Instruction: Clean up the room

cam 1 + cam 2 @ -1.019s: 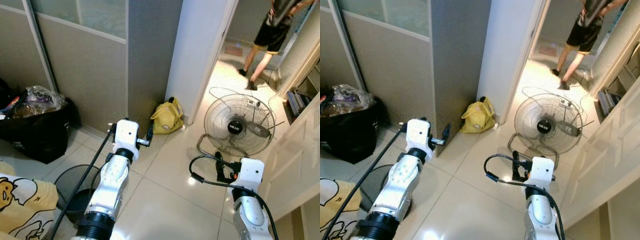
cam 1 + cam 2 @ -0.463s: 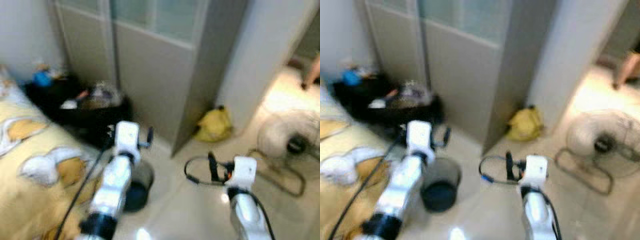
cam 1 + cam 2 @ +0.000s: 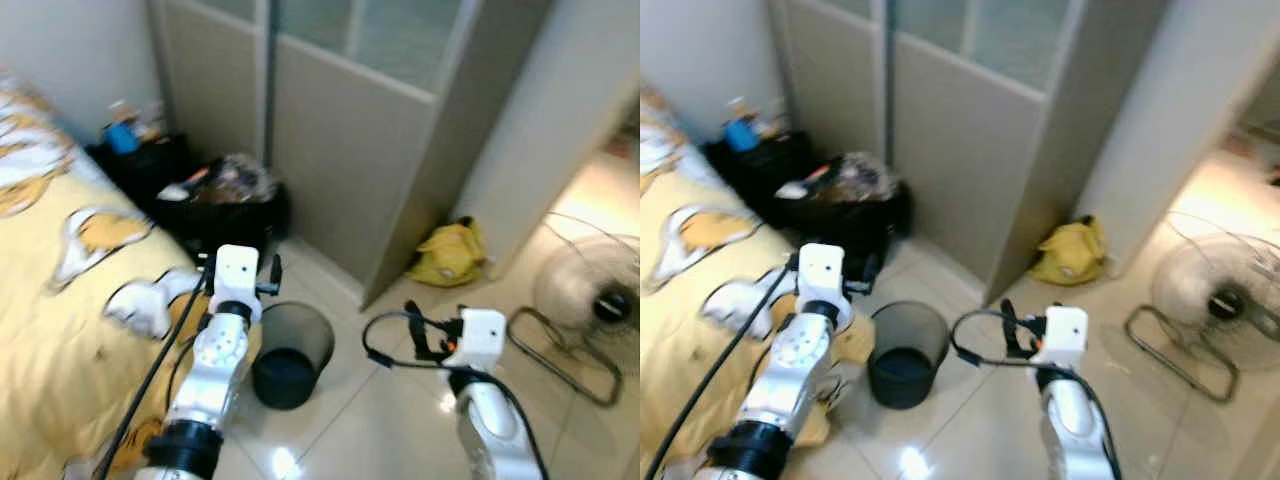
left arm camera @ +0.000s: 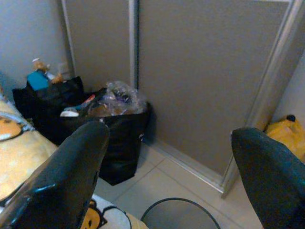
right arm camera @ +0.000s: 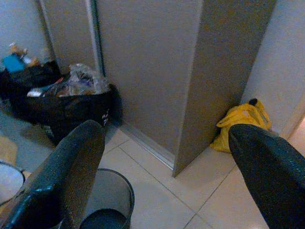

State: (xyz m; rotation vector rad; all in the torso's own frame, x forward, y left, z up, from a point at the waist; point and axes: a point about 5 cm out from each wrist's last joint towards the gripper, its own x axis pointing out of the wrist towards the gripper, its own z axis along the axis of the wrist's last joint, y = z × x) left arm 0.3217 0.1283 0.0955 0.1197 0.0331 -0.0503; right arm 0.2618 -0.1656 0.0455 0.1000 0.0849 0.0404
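- Left gripper (image 4: 167, 157): fingers spread wide, nothing between them, held above the bed edge beside the waste bin (image 3: 291, 350).
- Right gripper (image 5: 164, 157): fingers spread, empty, raised over the tiled floor (image 3: 390, 400).
- Waste bin: black mesh, upright, between both arms, against the yellow bedding (image 3: 60, 300).
- Full black rubbish bag (image 3: 225, 205) against the sliding wardrobe door (image 3: 340, 170).
- Yellow bag (image 3: 450, 255) at the wall corner; floor fan (image 3: 590, 300) farther right.

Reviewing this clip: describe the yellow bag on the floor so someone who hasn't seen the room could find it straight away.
Start at the grey sliding wardrobe along the far wall and follow it to its end panel by the white wall. The yellow bag slumps on the tiled floor at that corner. It is soft and bright yellow, unlike the black trash-filled bag and the black mesh wastebasket.
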